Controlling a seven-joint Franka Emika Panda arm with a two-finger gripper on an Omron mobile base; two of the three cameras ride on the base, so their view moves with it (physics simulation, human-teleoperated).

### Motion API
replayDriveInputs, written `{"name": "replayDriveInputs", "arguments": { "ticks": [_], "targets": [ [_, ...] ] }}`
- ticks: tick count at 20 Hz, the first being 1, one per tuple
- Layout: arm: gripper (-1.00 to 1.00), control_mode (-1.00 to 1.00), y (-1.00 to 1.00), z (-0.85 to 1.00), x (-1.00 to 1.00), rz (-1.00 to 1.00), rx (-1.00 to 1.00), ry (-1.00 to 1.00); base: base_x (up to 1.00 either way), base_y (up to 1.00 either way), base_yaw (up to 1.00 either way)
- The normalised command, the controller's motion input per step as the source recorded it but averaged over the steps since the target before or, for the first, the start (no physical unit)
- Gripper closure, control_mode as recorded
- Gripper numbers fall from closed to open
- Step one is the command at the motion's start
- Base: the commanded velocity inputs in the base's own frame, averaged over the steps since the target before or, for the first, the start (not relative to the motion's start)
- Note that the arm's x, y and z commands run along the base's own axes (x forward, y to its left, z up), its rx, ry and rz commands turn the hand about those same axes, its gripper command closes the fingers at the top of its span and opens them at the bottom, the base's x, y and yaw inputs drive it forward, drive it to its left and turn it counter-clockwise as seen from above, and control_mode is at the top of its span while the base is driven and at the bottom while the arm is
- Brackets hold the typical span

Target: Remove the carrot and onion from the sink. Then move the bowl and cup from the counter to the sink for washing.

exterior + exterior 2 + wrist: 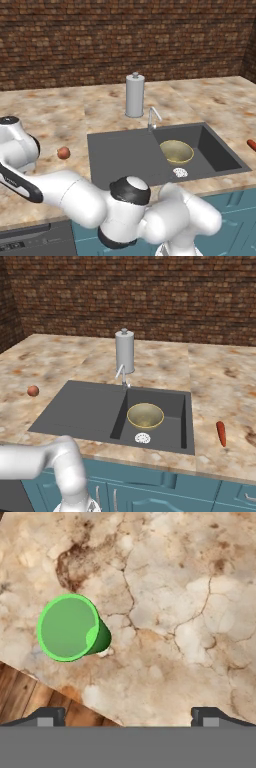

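Claw (128, 716): fingers wide apart, tips (47, 714) low in hand view, nothing btwn them, touching nothing. Looks straight down on the counter (175, 602), hanging above it.

Below and ahead of the claw, off to the left tip's side: green cup (71, 628), upright on the marbled stone, mouth facing the camera, inside bare. Stands apart from both tips, near the counter's edge; wood floor (30, 692) shows past that edge.

Base views, further out: sink (125, 152) is set in the counter mid-scene. Bowl (176, 151) sits upright in the deep basin at the sink's right side, just far of the white drain (180, 172); speckled inside, holds nothing. Faucet (152, 119) at the sink's far rim, spout toward the basin. Grey cylinder w/ a knob top (134, 94) stands on the counter just beyond the faucet.

Onion (63, 153) on the counter left of the sink, apart from its rim. Carrot (221, 433) lies on the counter right of the sink, near the front edge, also clear of the rim. Flat left part of the sink is bare.

Teal cabinets (165, 491) under the counter, brick wall (140, 296) behind. Arm (100, 200) reaches off to the left.
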Motion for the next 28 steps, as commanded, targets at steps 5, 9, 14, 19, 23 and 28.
{"name": "replayDriveInputs", "arguments": {
  "ticks": [5, 9, 14, 19, 23, 28],
  "targets": [
    [-1.0, -1.0, 0.23, -0.17, 0.22, 0.0, 0.0, 0.0, 0.0, 0.0, 0.0],
    [-1.0, -1.0, 0.19, -0.17, 0.23, 0.0, 0.0, 0.0, 0.0, 0.0, 0.0],
    [-1.0, -1.0, 0.19, -0.17, 0.18, 0.0, 0.0, 0.0, 0.0, 0.0, 0.0],
    [-1.0, -1.0, 0.22, -0.18, 0.1, 0.0, 0.0, 0.0, 0.0, 0.0, 0.0],
    [-1.0, -1.0, 0.18, -0.1, 0.0, 0.0, 0.0, 0.0, 0.0, 0.0, 0.0],
    [-1.0, -1.0, 0.16, -0.14, 0.08, 0.0, 0.0, 0.0, 0.0, 0.0, 0.0]
  ]
}}
